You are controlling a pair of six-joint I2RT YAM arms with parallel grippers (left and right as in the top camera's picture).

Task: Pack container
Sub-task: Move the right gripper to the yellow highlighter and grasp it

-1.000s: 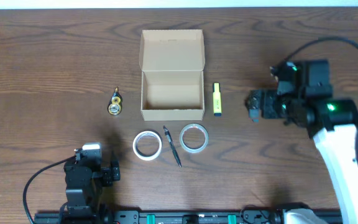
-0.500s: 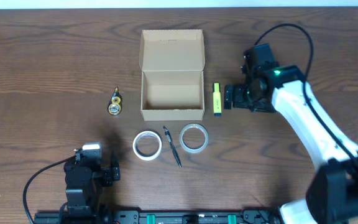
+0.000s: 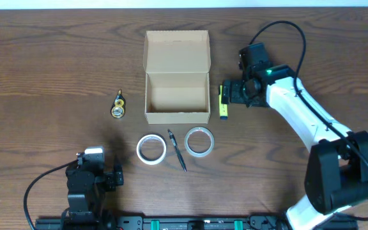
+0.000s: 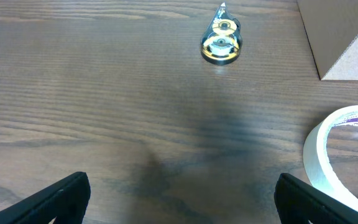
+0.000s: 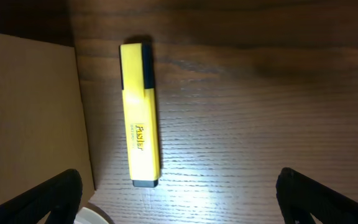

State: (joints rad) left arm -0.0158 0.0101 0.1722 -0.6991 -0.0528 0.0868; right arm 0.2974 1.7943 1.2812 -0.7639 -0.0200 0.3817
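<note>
1. Container (image 3: 177, 76) sits on the far middle of the table (image 3: 56, 57), its flap lid folded back and lying open on the far side.
2. Inside the container only the bare cardboard floor shows.
3. A yellow highlighter (image 3: 223, 103) lies on the table just beside the container's right wall, parallel to it and apart from it by a thin strip of wood.
4. The right gripper (image 5: 179, 198) hangs over the highlighter with its fingers spread wide. In the right wrist view the highlighter lies between the two fingertips, nearer the left one, and neither touches it.
5. The left gripper (image 4: 182, 200) is at the near left of the table, well apart from the container, fingers spread and holding nothing.
6. A small yellow dispenser (image 3: 118, 105) lies left of the container, well apart from it.
7. In front of the container lie a white tape roll (image 3: 151, 149), a dark pen (image 3: 177, 151) and a clear tape roll (image 3: 199, 141), left to right, with the pen slanted between the two rolls.
8. The left wrist view shows the dispenser ahead, a corner of the container at upper right, and the white roll's rim at the right edge.
</note>
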